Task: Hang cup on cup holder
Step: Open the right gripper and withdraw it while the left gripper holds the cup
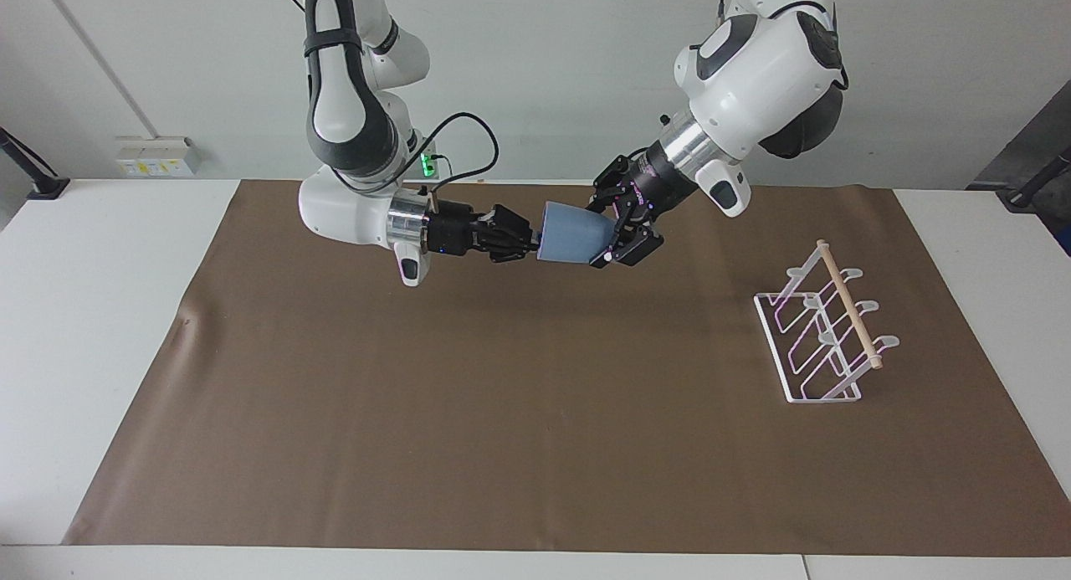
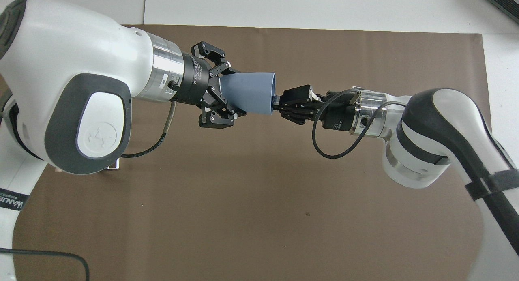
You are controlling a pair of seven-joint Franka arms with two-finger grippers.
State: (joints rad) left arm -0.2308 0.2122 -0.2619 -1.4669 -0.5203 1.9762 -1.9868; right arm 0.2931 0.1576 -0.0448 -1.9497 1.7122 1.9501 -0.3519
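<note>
The light-blue cup (image 1: 573, 233) lies on its side in the air over the brown mat, between the two grippers. My right gripper (image 1: 529, 247) is shut on the cup's rim at its wide mouth. My left gripper (image 1: 609, 228) is open, with its jaws astride the cup's narrow base, close to its sides. In the overhead view the cup (image 2: 253, 92) spans from the left gripper (image 2: 229, 90) to the right gripper (image 2: 277, 102). The white wire cup holder (image 1: 824, 337) with its wooden dowel stands empty on the mat toward the left arm's end.
The brown mat (image 1: 502, 413) covers most of the white table. In the overhead view the left arm hides the cup holder except one white corner (image 2: 115, 164). A cable (image 2: 332, 151) loops under the right wrist.
</note>
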